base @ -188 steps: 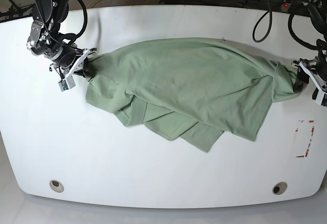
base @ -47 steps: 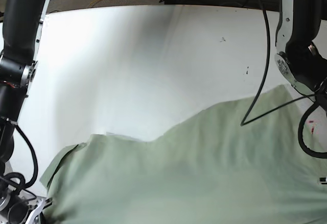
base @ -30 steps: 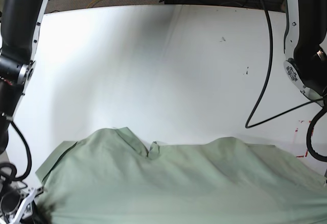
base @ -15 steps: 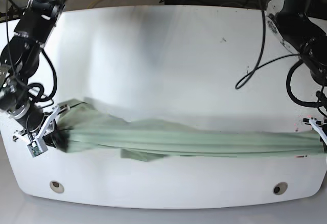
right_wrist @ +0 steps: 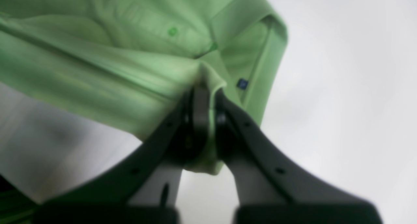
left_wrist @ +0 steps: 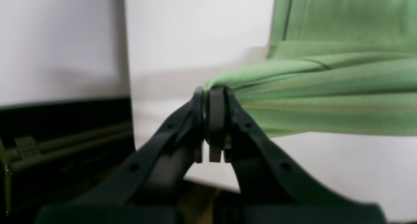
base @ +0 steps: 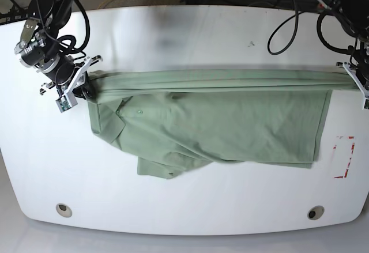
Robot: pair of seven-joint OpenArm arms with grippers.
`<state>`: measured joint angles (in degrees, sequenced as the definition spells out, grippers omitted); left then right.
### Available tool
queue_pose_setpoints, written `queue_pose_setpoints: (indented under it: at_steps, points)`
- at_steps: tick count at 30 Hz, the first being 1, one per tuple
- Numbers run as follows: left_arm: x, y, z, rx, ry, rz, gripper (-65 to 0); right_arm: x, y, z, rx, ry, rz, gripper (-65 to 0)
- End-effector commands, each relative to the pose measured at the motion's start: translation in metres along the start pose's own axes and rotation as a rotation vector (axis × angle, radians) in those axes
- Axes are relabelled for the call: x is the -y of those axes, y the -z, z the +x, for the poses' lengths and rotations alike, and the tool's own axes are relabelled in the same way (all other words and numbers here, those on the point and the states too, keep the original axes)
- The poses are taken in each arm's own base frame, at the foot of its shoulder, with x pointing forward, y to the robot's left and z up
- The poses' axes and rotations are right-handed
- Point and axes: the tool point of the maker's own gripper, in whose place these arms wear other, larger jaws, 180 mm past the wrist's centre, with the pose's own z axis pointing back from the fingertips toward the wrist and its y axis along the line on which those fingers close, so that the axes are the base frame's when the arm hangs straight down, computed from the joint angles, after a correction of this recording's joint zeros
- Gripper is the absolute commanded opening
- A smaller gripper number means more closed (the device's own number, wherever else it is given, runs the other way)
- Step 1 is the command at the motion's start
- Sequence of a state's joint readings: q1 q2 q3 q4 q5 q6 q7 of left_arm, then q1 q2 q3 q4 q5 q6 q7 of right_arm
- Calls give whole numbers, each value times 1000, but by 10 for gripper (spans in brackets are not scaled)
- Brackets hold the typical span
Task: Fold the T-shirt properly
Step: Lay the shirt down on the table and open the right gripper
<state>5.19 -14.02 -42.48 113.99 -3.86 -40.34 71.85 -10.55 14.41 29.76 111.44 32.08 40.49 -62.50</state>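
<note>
Sage-green T-shirt (base: pixel 219 120) stretches between both clamped grippers, left (left_wrist: pixel 213 97) and right (right_wrist: pixel 203 87); blurred label seemingly dark.

Far side: bare tabletop (base: pixel 190 34) is lying open behind the shirt (base: pixel 219 120).
Near side: tabletop is lying open below the hem.
Obstacle: shirt is spanning the middle, edge to edge.

Black jointed arms trail looping black cables; each hand (base: pixel 74 89) has dark fingers.

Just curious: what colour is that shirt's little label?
Dark blue; the label shows best in the right wrist view.
</note>
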Motion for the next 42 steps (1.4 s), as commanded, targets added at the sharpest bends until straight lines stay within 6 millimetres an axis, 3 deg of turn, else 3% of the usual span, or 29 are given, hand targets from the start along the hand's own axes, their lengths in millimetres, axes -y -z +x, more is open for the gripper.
queue_pose_setpoints:
  at_steps: [1,9,13,17,21,22,24,30,33,39,42]
  points:
    - [-16,-6,-17,-36,9,60,-650,4,-8,-10,-9,19,-34,-650]
    - [-10,-10,-74,-161,46,36,-650,-24,-13,-64,-112,117,9,-648]
    - [-3,-12,-87,-183,73,16,-647,-35,-14,-78,-139,151,26,-621]
    - [1,-14,-97,-199,91,2,-642,-45,-17,-93,-160,195,34,-461]
    - [17,-10,-100,-213,129,-44,-503,-44,-26,-104,-168,257,17,-243]
    - [22,-7,-103,-225,139,-62,-449,-42,-28,-105,-157,274,12,-189]
    - [27,-4,-105,-228,143,-79,-392,-42,-30,-105,-146,294,17,-151]
    - [41,0,-101,-223,173,-118,-379,-45,-33,-100,-112,322,48,-151]
    - [45,1,-98,-216,181,-127,-378,-35,-38,-94,-90,325,44,-151]
    - [36,2,-64,-132,158,-89,-378,-19,-29,-59,6,296,42,-151]
    - [30,5,-42,-80,133,-69,-378,-14,-13,-47,33,311,66,-151]
